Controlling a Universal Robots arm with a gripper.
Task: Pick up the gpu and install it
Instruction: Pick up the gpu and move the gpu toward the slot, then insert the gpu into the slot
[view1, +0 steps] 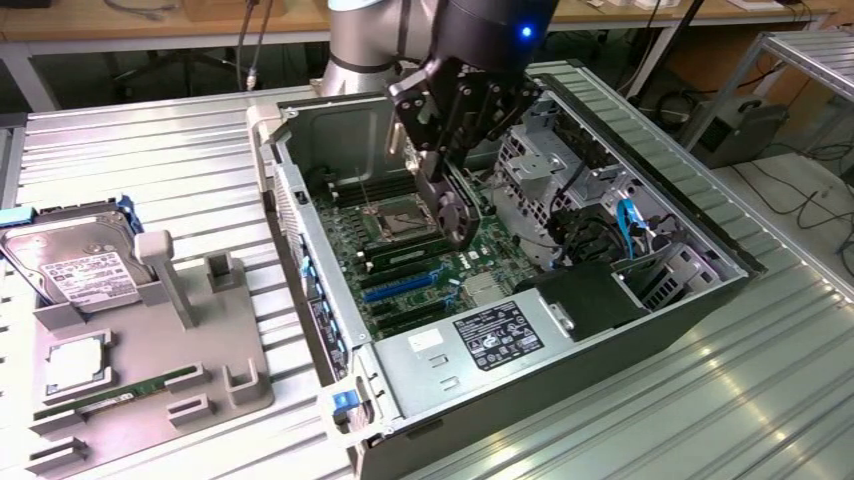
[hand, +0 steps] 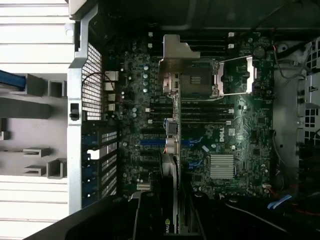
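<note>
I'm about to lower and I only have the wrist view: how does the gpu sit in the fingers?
Observer: In the exterior view the gpu hangs on edge, roughly upright, below the gripper, whose fingers clamp its upper part.
Operator: Is its lower edge inside the case?
Observer: Yes, it is below the rim of the case, still well above the motherboard.
Operator: What is on the tray?
Observer: At the exterior view's left, the tray holds a hard drive and a green RAM stick.
</note>
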